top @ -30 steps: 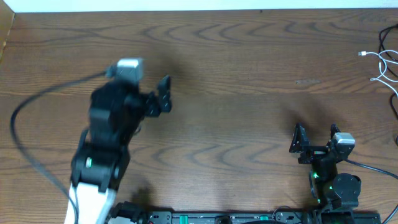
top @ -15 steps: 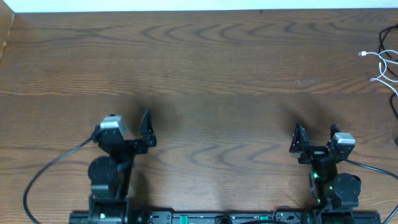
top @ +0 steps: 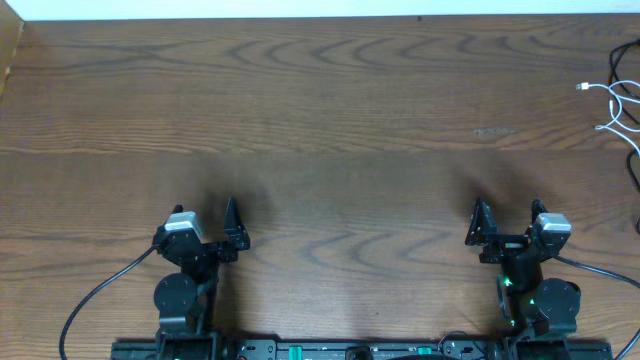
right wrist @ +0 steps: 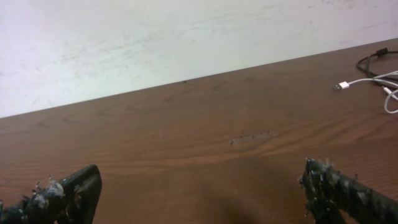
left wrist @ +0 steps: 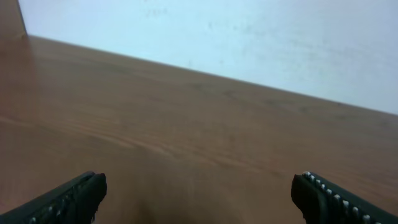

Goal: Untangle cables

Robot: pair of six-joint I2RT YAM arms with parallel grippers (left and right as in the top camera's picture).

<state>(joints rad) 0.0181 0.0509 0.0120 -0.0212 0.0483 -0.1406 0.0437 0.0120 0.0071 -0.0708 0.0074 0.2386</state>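
tabletop (top: 320, 120): grained brown wood | white cable (right wrist: 364, 80), black cable (right wrist: 368, 57): thin, looped (far right edge) | left tool (left wrist: 199, 188), right tool (right wrist: 200, 177): both spread

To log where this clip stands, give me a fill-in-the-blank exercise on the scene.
The white cable lies near the ___ edge of the table.
The second cable, beside it, is ___ in colour.
The left pincer and the right pincer both stand ___, holding nothing.
Missing words: right; black; open.
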